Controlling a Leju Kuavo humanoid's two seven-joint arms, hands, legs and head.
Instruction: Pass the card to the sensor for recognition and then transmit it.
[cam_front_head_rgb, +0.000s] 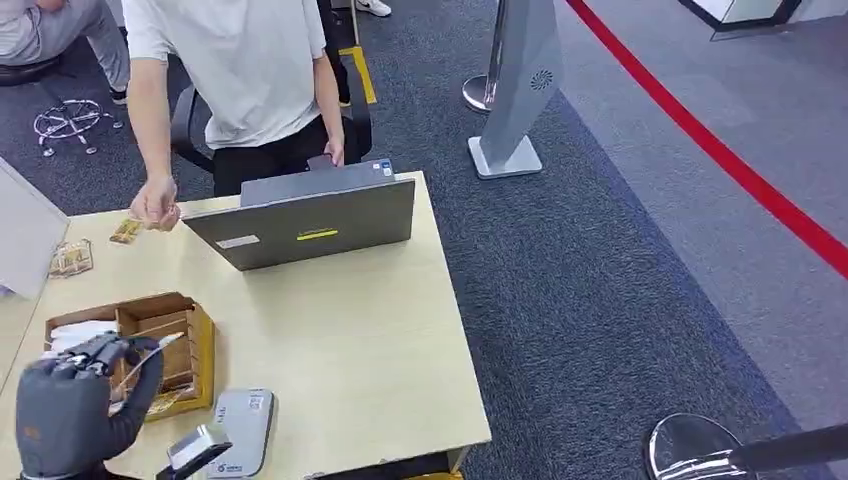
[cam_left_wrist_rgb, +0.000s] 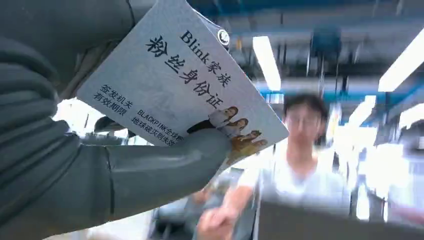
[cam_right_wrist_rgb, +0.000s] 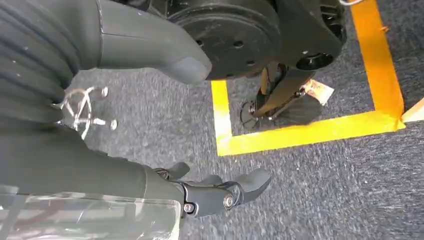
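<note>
1. Head view: the left hand is raised at the near left corner of the pale wooden tabletop, its fingers closed around a thin card that shows edge-on and slants up toward the right. Right behind the hand sits a brown divided box. Near the tabletop's front edge lies a flat grey sensor, with the robot's left wrist camera just beside it on the left. A grey laptop stands open at the far side, its lid back facing the robot. A person in a white shirt stands behind the tabletop, one hand held over the far left part near two small gold packets, the other at the laptop's far edge. On the carpet beyond stand a slanted grey stand and a red barrier belt.

2. Left wrist view: the card is pinched between the thick grey thumb and the fingers behind it. Its pale printed face carries dark Chinese lettering, the word "Blink" and a small group picture at one corner. Beyond it the person is blurred under bright ceiling lights.

3. Right wrist view: the right hand hangs over dark grey carpet marked with yellow tape. It holds nothing, thumb and dark fingers set apart.
</note>
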